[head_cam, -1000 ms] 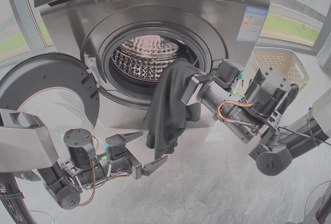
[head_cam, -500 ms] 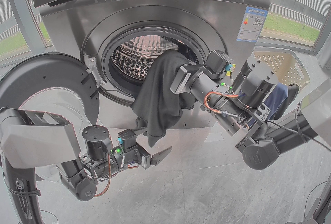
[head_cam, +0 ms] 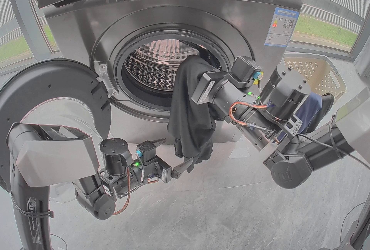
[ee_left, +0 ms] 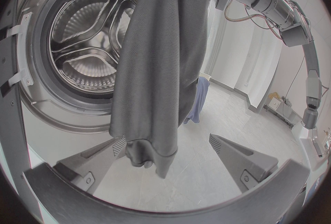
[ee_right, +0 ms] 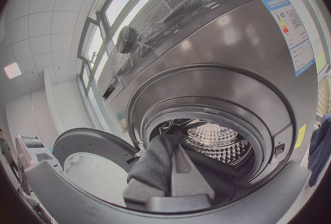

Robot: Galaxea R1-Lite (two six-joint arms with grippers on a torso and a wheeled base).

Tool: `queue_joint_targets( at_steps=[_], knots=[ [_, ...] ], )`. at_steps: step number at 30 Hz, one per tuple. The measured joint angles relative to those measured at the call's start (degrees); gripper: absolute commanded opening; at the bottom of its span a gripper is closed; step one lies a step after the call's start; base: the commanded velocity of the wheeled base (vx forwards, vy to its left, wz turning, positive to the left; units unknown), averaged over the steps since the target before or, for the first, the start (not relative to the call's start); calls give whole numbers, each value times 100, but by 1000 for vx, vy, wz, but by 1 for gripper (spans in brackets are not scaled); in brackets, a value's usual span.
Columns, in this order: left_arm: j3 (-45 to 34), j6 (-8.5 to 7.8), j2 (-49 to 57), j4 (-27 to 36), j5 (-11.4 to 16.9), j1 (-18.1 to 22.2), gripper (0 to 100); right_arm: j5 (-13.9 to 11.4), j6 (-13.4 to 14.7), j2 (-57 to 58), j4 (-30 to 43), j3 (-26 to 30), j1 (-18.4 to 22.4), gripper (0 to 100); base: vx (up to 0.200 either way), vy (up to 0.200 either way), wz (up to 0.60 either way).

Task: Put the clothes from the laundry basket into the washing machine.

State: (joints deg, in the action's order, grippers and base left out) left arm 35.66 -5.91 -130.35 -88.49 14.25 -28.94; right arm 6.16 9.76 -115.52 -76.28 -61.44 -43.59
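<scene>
A black garment (head_cam: pixel 190 112) hangs from my right gripper (head_cam: pixel 200 69), which is shut on its top edge just in front of the washing machine's open drum (head_cam: pixel 162 66). The cloth drapes down past the drum's lower rim toward the floor. In the right wrist view the fingers (ee_right: pixel 182 173) pinch the dark fabric (ee_right: pixel 151 166) before the drum (ee_right: pixel 213 142). My left gripper (head_cam: pixel 171 156) is open, well above the floor, with the garment's lower hem (ee_left: pixel 151 152) hanging between its fingers (ee_left: pixel 238 159). A blue garment (head_cam: pixel 310 108) lies over the edge of the laundry basket (head_cam: pixel 322 73).
The machine's round door (head_cam: pixel 50 89) stands swung open to the left, close above my left arm. The beige basket sits on the floor to the right of the machine, behind my right arm. Grey floor (head_cam: pixel 231 204) stretches out in front.
My right arm carried the garment slightly left toward the drum, then held. The cloth swung left and settled back. My open left gripper moved right and down to the garment's hem.
</scene>
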Motion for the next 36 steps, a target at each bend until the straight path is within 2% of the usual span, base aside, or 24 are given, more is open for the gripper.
queue_joint_targets(
  at_steps=[8, 9, 14, 17, 20, 25, 30, 33, 36],
  knots=[
    [293, 4, -169, 2, -71, -41, 100, 0, 2, -6, -44, 9, 13, 0, 0, 0, 0],
    [391, 4, -217, 4, -117, -11, 0, 0, 2, -6, -63, 11, 10, 0, 0, 0, 0],
    [937, 22, -484, 13, -350, 185, 0, 0, 2, -6, -116, 45, -21, 0, 0, 0, 0],
    [1206, 121, -614, 17, -506, 246, 0, -2, 2, -5, -154, 94, -12, 0, 0, 0, 0],
    [1310, 190, -663, 13, -534, 273, 0, 0, 2, -5, -206, 152, 22, 0, 0, 0, 0],
    [1173, 206, -471, 9, -511, 282, 0, 2, 5, -6, -213, 221, 90, 0, 0, 0, 0],
    [571, 184, 6, 0, -374, 276, 0, 2, 5, -6, -219, 304, 226, 0, 0, 0, 0],
    [67, 173, 371, -2, -152, 282, 0, 0, 5, -11, -272, 391, 344, 0, 0, 0, 0],
    [-477, 176, 758, 0, 187, 328, 0, -4, -2, -33, -400, 524, 484, 0, 0, 0, 0]
  ],
)
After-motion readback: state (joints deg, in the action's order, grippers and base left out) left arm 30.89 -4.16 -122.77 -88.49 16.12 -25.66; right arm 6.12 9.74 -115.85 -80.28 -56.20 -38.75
